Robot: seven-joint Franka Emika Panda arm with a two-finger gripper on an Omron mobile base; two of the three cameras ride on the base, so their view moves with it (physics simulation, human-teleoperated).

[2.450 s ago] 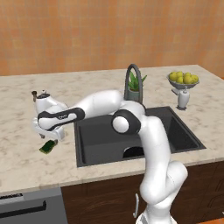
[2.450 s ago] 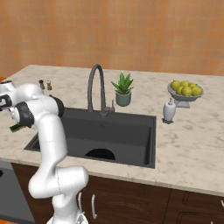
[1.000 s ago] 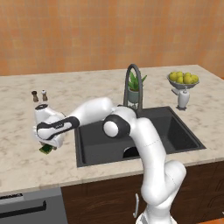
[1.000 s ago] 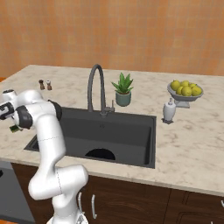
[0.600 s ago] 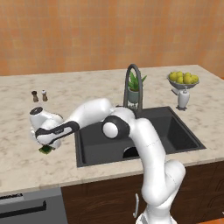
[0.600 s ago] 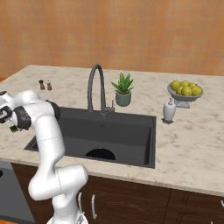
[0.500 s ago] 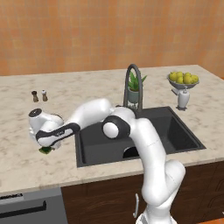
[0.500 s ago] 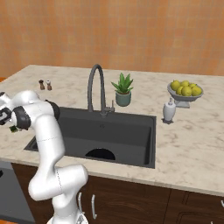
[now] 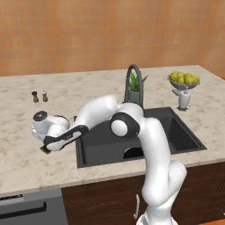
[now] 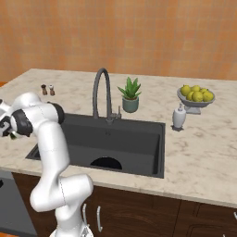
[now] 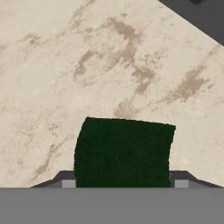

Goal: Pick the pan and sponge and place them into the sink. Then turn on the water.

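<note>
The dark green sponge [image 11: 123,151] lies flat on the beige counter left of the sink [image 9: 176,132], and a sliver of it shows under the hand [image 9: 45,150]. My gripper [image 11: 124,183] is down on it, a fingertip against each side, shut on the sponge. From the base views, the gripper [image 9: 48,147] sits low over the counter's left part [image 10: 8,130]. The black pan [image 9: 134,153] lies in the sink at its front wall, half hidden by the rim [image 10: 105,163]. No stream falls from the faucet [image 10: 99,92].
Two small shakers [image 9: 39,96] stand at the back left. A potted plant [image 10: 130,95], a soap dispenser [image 10: 178,116] and a bowl of lemons [image 10: 196,96] sit behind and right of the sink. A dishwasher front [image 9: 26,206] is below the counter's left end.
The hand has dropped lower and slightly left onto the sponge. The fingers have come together against the sponge's sides. The pan has stayed in the sink.
</note>
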